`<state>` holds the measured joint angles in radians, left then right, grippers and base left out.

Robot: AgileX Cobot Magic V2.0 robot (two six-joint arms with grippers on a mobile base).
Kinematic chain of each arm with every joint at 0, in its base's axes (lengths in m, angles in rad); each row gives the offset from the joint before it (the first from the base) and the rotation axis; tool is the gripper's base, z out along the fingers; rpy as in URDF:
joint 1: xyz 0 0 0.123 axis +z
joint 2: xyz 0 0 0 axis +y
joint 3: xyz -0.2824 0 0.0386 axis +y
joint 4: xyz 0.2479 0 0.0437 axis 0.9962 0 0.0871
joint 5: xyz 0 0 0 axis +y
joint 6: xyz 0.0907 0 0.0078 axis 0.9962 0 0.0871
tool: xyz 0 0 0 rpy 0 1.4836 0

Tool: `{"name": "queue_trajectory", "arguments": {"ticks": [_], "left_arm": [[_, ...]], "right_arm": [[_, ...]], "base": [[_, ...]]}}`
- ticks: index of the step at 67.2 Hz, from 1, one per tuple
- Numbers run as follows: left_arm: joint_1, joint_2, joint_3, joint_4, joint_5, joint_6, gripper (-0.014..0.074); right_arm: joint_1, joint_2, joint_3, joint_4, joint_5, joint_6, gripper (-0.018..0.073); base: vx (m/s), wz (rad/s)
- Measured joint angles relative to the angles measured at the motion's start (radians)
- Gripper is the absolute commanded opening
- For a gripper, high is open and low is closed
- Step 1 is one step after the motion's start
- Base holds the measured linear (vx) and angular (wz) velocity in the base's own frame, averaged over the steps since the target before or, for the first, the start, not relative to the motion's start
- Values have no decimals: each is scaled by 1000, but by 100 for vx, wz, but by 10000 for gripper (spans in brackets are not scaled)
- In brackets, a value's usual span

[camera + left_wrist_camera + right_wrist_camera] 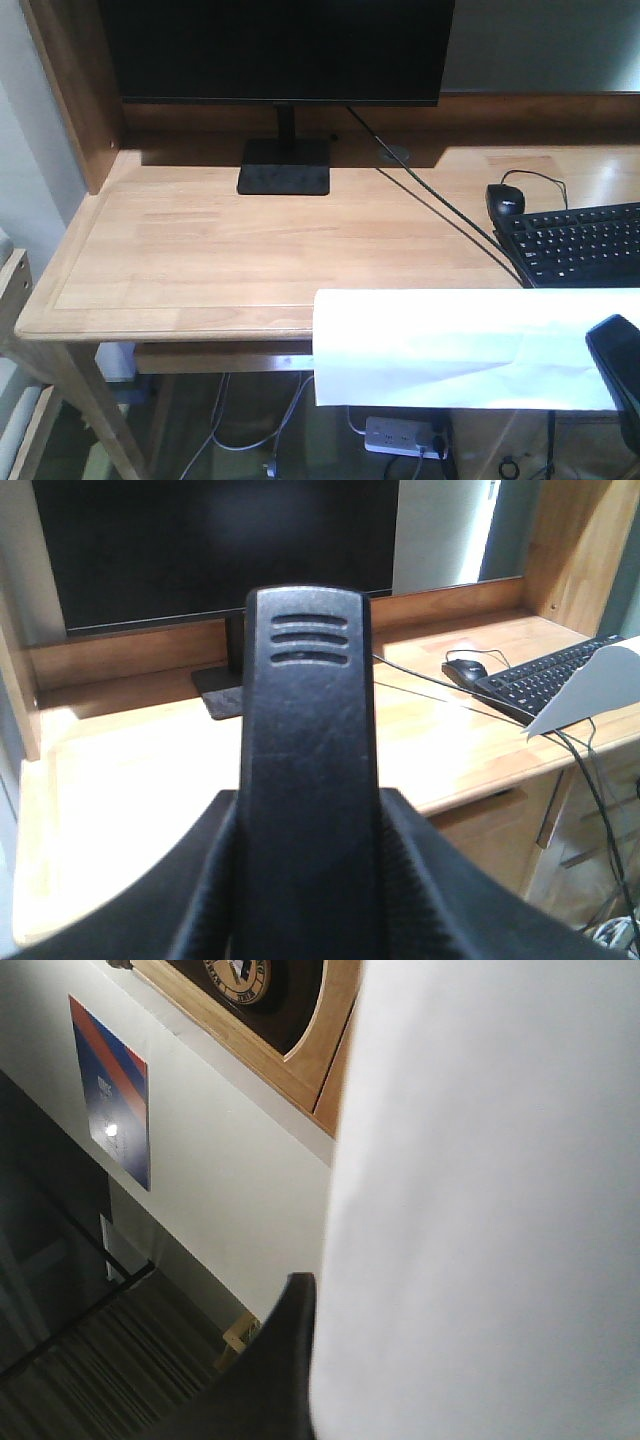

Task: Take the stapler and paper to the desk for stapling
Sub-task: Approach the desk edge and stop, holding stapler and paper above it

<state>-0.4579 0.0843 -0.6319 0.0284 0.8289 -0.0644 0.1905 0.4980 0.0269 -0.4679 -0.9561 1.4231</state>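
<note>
The left wrist view is filled in the middle by the black stapler (308, 730), standing up between the fingers (205, 880) of my left gripper (310, 820), which is shut on it. It hangs in front of the light-wood desk (130, 780). The white paper (450, 345) hangs in the air at the desk's (220, 250) front right edge, overlapping it. My right gripper (618, 365) is shut on the sheet's right end. In the right wrist view the paper (480, 1210) covers the right half, beside one dark finger (270, 1370). The other finger is hidden.
A black monitor (280, 50) on its stand (284, 167) is at the back of the desk. A keyboard (580, 245) and a mouse (505, 198) lie at the right, and a cable (440, 205) crosses the top. A raised side panel (75, 90) bounds the left. A power strip (400, 437) lies underneath.
</note>
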Motion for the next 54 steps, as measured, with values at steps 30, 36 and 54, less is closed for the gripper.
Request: {"name": "queue_trajectory", "arguments": {"ticks": [30,36,54], "left_arm": [[0,0,0,0,0,0,-7],[0,0,0,0,0,0,-7],[0,0,0,0,0,0,-7]], "right_arm": [[0,0,0,0,0,0,-6],[0,0,0,0,0,0,-6],[0,0,0,0,0,0,-6]], "base": [[10,-5],[8,-4],[7,-3]]}}
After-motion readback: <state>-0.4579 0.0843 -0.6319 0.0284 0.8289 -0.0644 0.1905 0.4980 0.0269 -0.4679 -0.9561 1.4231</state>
